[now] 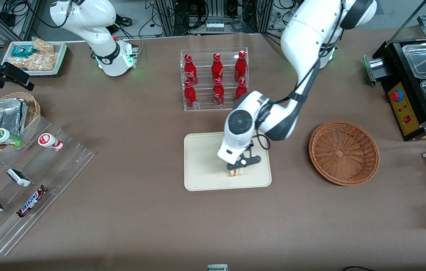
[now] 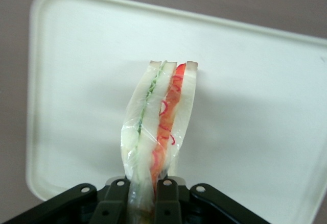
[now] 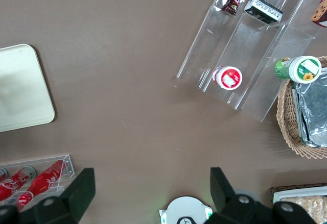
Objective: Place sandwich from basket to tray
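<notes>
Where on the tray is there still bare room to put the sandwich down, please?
The flat cream-beige rectangular tray is bare on its whole half toward the parked arm's end. Only the strip under the claw, shut on the triangular white-bread sandwich, is taken. The round brown wicker basket holds nothing.

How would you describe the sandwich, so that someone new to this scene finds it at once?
Find the cream tray in front of the rack of red bottles. Over its middle, the gripper is shut on the sandwich: pale bread with green and orange-red layers, the only food there.
</notes>
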`<action>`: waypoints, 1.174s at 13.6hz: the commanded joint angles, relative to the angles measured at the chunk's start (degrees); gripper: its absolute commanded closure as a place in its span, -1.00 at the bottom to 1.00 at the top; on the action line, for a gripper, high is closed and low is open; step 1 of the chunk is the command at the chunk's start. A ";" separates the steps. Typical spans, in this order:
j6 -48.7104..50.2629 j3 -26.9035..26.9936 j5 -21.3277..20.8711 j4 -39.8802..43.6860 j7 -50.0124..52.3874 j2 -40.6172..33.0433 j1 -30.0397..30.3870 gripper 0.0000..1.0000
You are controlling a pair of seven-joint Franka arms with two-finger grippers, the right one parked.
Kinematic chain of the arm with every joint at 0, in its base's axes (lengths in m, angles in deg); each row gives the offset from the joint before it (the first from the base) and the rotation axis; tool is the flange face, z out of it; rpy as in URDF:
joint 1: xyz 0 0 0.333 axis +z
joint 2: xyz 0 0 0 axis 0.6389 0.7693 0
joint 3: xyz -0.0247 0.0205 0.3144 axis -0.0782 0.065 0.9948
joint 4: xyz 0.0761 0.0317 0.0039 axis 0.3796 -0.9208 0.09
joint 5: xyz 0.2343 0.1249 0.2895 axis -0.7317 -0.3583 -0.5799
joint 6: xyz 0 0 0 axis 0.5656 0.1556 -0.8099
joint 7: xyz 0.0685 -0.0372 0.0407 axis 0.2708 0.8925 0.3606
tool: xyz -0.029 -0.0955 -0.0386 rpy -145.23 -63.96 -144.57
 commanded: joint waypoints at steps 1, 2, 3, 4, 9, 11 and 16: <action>-1.18 1.02 -0.49 1.54 0.85 1.45 -1.89 0.90; -1.18 1.02 -0.67 1.54 0.77 1.89 -2.51 0.88; -2.05 1.11 -0.93 1.37 0.77 2.33 -2.95 0.85; -3.72 1.11 -1.11 0.93 0.85 2.60 -2.95 0.79; -4.44 1.20 -0.76 -0.22 2.96 0.94 -2.60 -1.00; -0.94 1.37 -0.76 -0.04 2.96 -3.18 -2.25 -1.00; 11.53 4.17 0.02 -0.13 2.97 -15.65 -0.59 -1.00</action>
